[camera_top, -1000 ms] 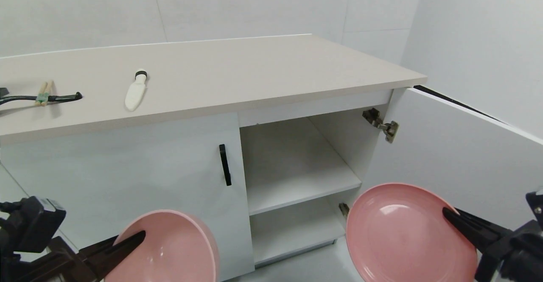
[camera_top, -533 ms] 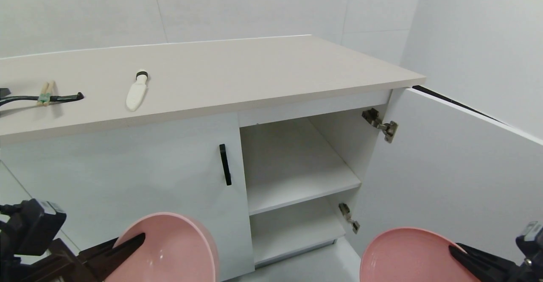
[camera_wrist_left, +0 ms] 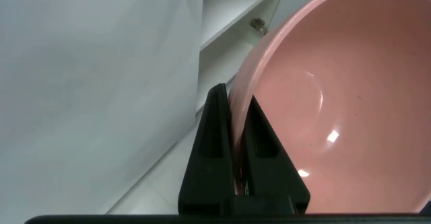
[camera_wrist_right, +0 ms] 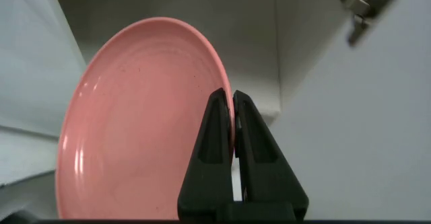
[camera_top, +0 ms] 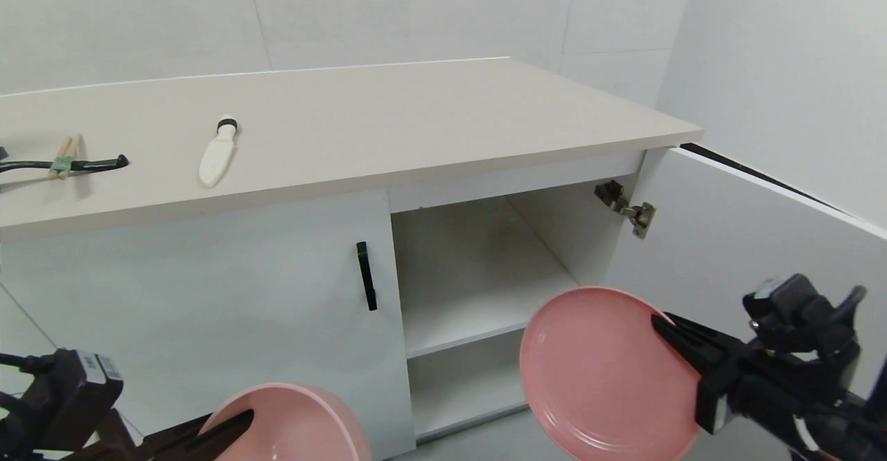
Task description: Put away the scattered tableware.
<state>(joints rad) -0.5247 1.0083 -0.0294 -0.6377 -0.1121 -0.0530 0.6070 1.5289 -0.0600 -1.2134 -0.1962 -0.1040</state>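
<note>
A pink plate [camera_top: 601, 372] hangs tilted in front of the open right half of the cabinet [camera_top: 478, 267], level with its middle shelf. My right gripper [camera_top: 658, 324] is shut on the plate's [camera_wrist_right: 138, 116] right rim; in the right wrist view my right gripper [camera_wrist_right: 233, 109] clamps that edge. Low on the left, before the closed cabinet door [camera_top: 208, 308], my left gripper [camera_top: 239, 421] is shut on the rim of a pink bowl [camera_top: 298, 423]. The left wrist view has the bowl [camera_wrist_left: 337, 103] pinched at its rim by my left gripper [camera_wrist_left: 232, 109].
The right cabinet door [camera_top: 748, 253] stands swung open at the right, close beside my right arm. On the countertop [camera_top: 388, 114] lie a white knife with a black band [camera_top: 216, 152], chopsticks [camera_top: 62, 156] and a dark utensil [camera_top: 83, 166]. The closed door carries a black handle [camera_top: 365, 284].
My right gripper dipped down with the pink plate, then rose and moved left toward the cabinet opening. The left gripper and bowl sit lower in the picture; the head camera shifted a little.
</note>
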